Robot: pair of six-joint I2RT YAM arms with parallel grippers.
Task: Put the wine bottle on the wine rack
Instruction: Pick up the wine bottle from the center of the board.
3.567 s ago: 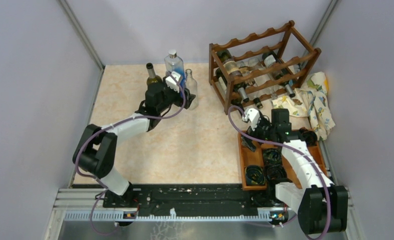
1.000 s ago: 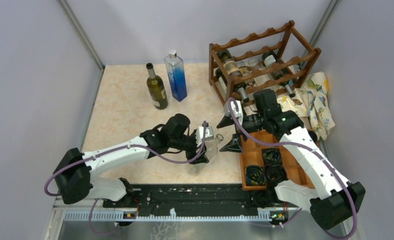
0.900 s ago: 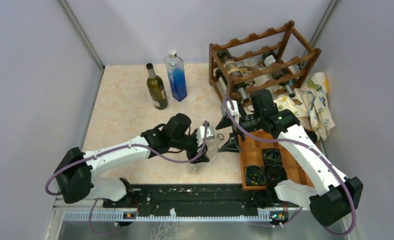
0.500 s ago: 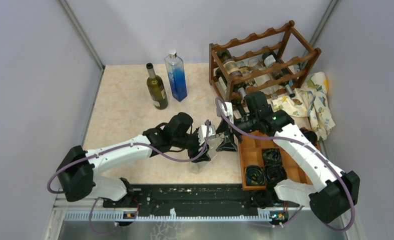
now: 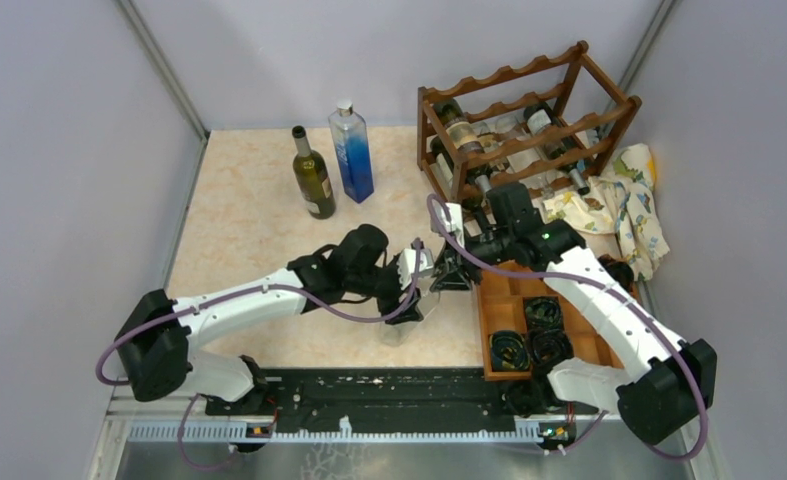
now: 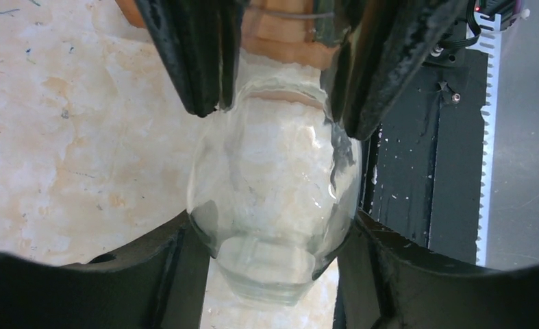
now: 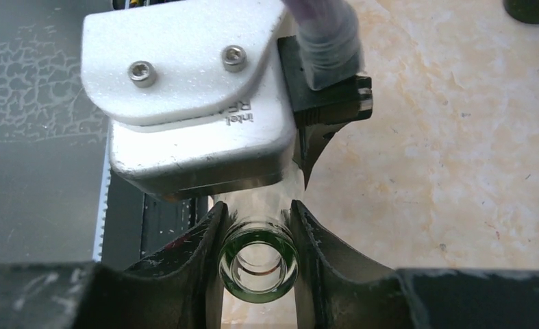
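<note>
While I list from the near edge of the tabletop (image 5: pixel 269 260) outward, the entries run as follows.

1. Tray (image 5: pixel 482 330): wooden, with compartments, at the near right corner. Coiled black cables (image 5: pixel 514 350) lie in its near compartments. The right arm reaches over it.

2. Wine bottle (image 6: pixel 273 171): clear glass, close to the middle of the near edge and just left of the tray. It is tilted, base toward the near edge and neck toward the right arm. I cannot tell whether the base touches the tabletop. It is well apart from the rack.

3. Left gripper (image 6: pixel 272 236): mostly open and still opening around the bottle's wide body, one of its fingers (image 6: pixel 177 267) at each side of the glass.

4. Right gripper (image 7: pixel 257 219): narrowed around the bottle's neck just below the mouth. Its fingers (image 7: pixel 208 253) sit against the glass on both sides, with the left arm's wrist camera close in front.

5. Green bottle (image 5: pixel 312 185): dark glass, upright, near the far edge and left of the middle.

6. Blue bottle (image 5: pixel 353 155): square-sided, upright, just beside the green one on its right.

7. Wine rack (image 5: pixel 456 180): dark reddish wood with wavy rails, at the far right corner. Several bottles (image 5: pixel 464 130) lie in its tiers.

8. Cloth (image 5: pixel 629 200): patterned and crumpled, against the rack's right side.
</note>
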